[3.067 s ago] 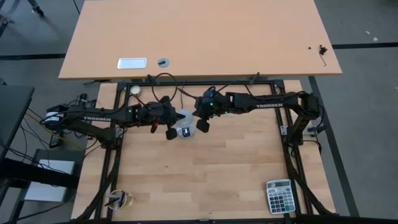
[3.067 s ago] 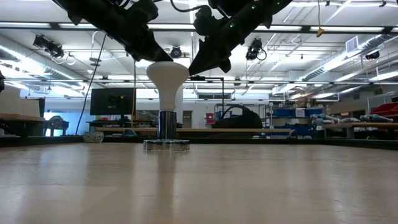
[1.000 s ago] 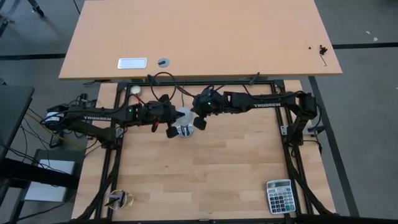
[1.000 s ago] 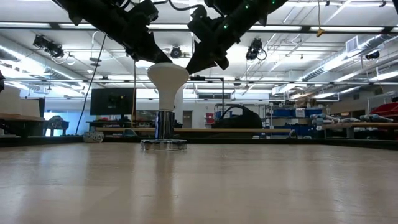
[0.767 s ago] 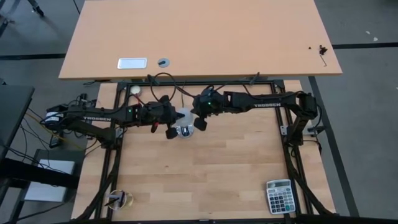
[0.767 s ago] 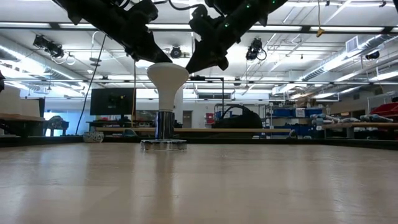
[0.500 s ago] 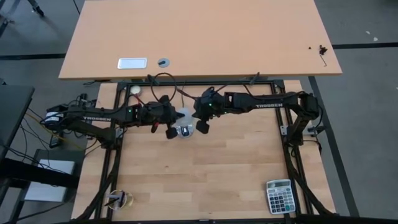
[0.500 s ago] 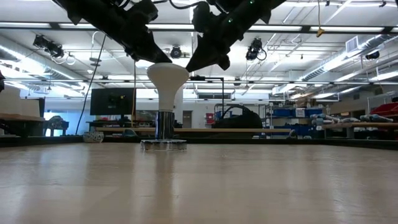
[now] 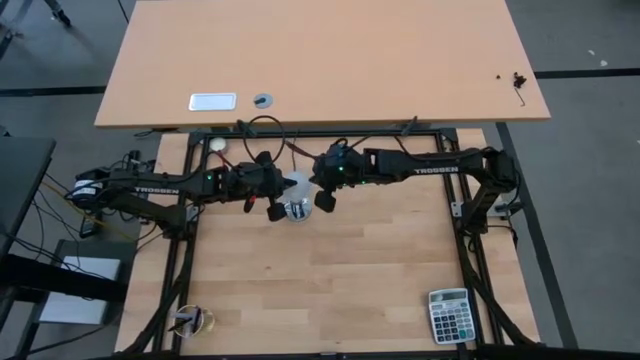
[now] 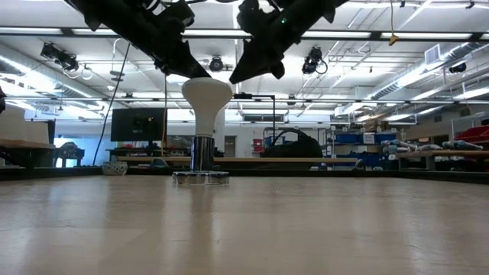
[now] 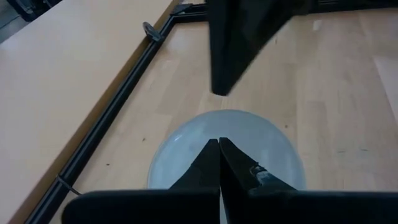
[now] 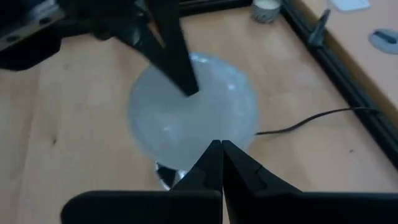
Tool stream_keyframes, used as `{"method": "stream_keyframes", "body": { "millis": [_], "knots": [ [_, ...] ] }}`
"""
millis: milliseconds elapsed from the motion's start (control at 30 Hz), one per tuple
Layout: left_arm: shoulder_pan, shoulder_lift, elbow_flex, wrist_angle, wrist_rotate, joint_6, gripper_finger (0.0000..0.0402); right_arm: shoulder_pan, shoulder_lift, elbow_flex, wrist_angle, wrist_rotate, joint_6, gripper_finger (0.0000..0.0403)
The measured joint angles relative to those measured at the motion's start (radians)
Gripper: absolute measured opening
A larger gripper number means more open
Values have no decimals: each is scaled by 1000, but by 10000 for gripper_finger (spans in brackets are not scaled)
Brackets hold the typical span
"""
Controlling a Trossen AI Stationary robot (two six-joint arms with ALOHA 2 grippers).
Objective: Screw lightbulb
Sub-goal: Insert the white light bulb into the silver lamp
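While the lightbulb (image 10: 205, 95) stood upright, base down in the socket disc (image 10: 201, 178), both arms met over it near the middle of the worktop's (image 9: 350, 290) far edge.

Step in hand: screwing the bulb home, by my reading; the wide white face pointed up and the narrow base sat in the disc, so seating looked done and turning was the work.

Left claw (image 11: 219, 163): fingers pressed together to a narrow point, holding nothing; the tip sat over the bulb's round face, and the low view showed it at the upper left rim of the bulb. Whether it truly touched could not be told.

Right claw (image 12: 221, 160): fingers likewise closed tight, empty; the tip hung over the near side of the bulb's face in its own wrist view, and in the low view it stood just above and beside the bulb's upper right.

Next move: likely the two closed tips needed to bear on opposite sides of the face and push round together, without tipping the bulb or dragging the disc by its black cord (image 12: 311, 118).

Against the earlier frame: the bulb and disc stood as before; the right claw had lifted slightly and edged away from the rim, while the left claw stayed put.
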Motion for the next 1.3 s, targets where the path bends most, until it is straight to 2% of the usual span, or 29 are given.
{"method": "stream_keyframes", "body": {
  "millis": [367, 633, 767, 867, 933, 1167, 1300],
  "knots": [
    [0, 0, 0, -1, 2, 0, 0, -27, 45, 2, 16, -39, -12, 9],
    [0, 0, 0, -6, 8, 0, 0, -4, 39, 3, -12, -65, 2, 9],
    [0, -1, 0, -12, -6, 0, 0, 19, 35, 3, -24, -127, 15, 9],
    [2, 0, 0, -4, -15, 0, 0, 44, 38, 1, -12, -221, 4, 9],
    [2, 0, 0, -7, -15, 0, 0, 61, 34, 0, -11, -231, -6, 9],
    [2, 0, 0, -5, -11, 0, 0, 43, 18, 2, 4, -43, -14, 9],
    [2, 0, 0, -5, -10, 0, 0, 11, 17, 2, 7, 0, -13, 9]
  ]
}}
